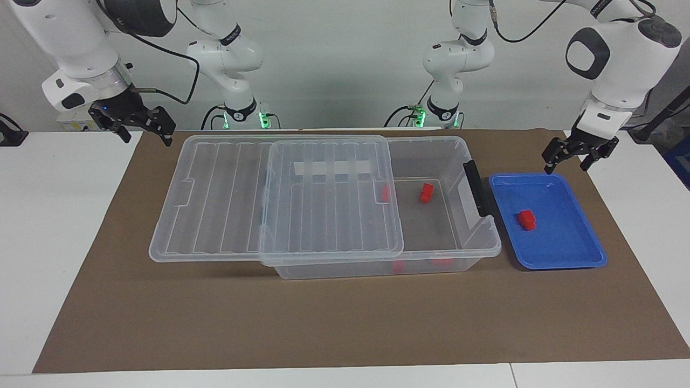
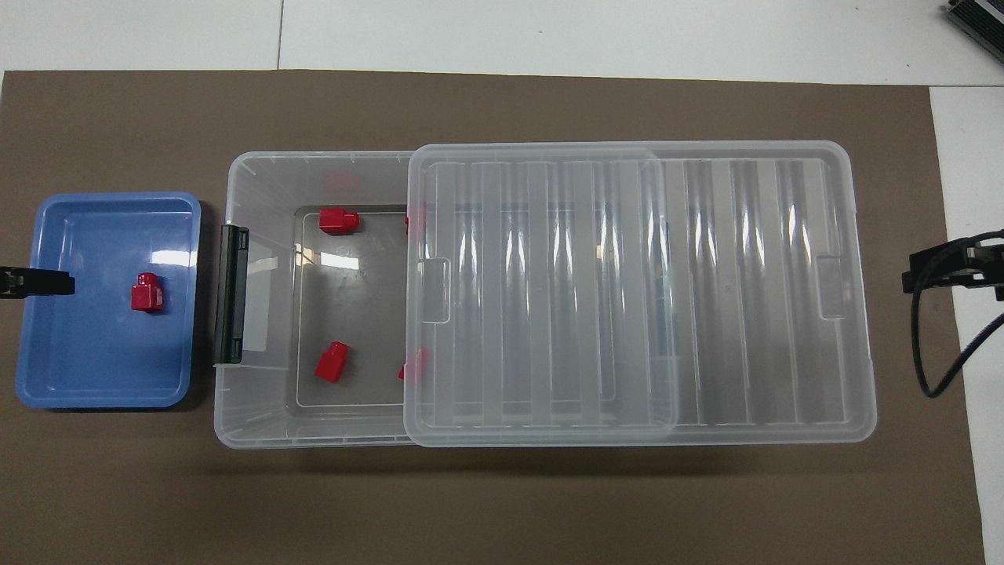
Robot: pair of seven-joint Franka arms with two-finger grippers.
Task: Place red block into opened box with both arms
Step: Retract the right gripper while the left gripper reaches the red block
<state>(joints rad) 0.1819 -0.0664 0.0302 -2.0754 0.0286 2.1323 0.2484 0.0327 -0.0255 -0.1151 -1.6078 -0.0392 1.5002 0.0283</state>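
The clear box [image 1: 431, 237] lies between the two grippers, its ribbed lid [image 1: 280, 199] slid toward the right gripper [image 1: 141, 125], which waits, fingers spread, clear of the lid's end. The left gripper [image 1: 572, 156] hangs spread over the blue tray's [image 1: 560, 258] rim — the red block [image 1: 526, 219] sits well below it, off to one side. Risk: such a small block could tip or skid from an off-centre pinch.

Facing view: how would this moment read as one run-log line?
lid: slid aside, box open | red block: in blue tray | left gripper: open above tray edge | right gripper: open, raised, waiting
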